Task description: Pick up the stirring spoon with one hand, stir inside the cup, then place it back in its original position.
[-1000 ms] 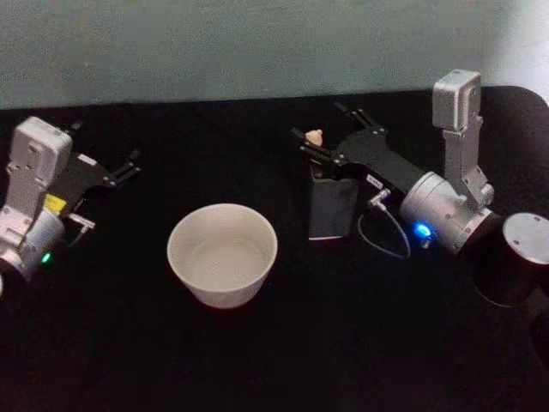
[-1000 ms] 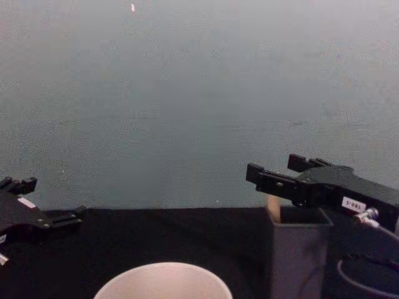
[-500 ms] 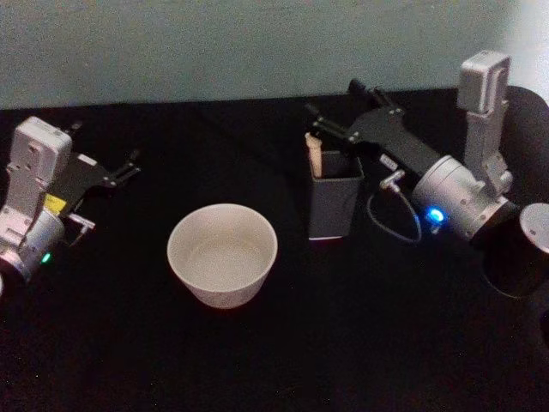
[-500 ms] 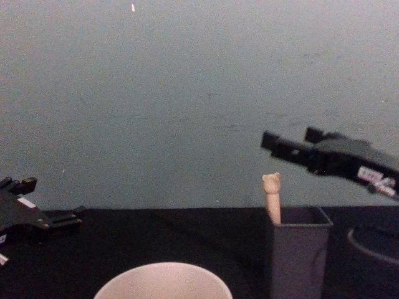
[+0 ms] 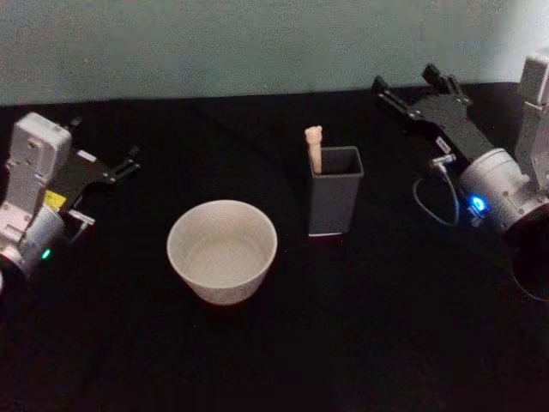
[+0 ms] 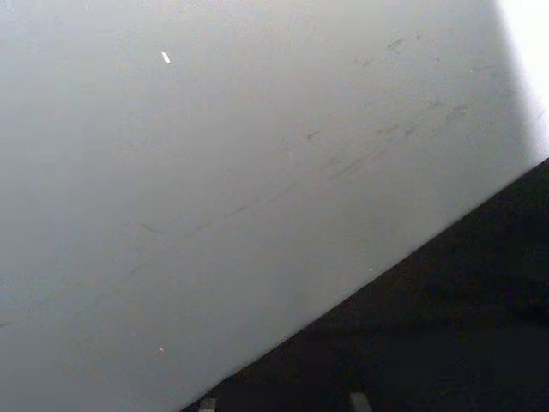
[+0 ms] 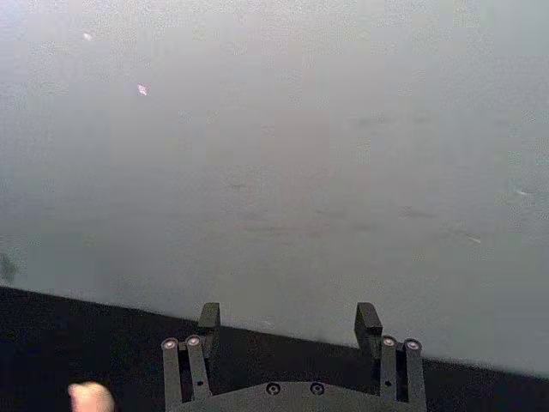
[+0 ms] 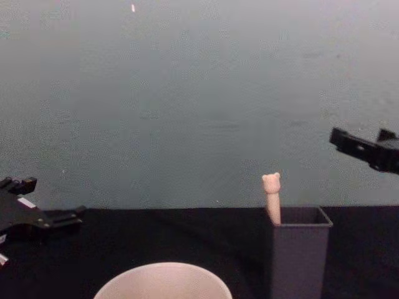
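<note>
Stirring spoon: upright in holder; probably light, stiff, slippery; grip handle below bear head. Right end effector: released, empty, beyond holder.

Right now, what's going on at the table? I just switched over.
The stirring spoon stands in the grey holder, bear head up. The right tool is open, empty, up to the holder's right. The left tool sits idle at the table's left. The cup stands between them, untouched.
</note>
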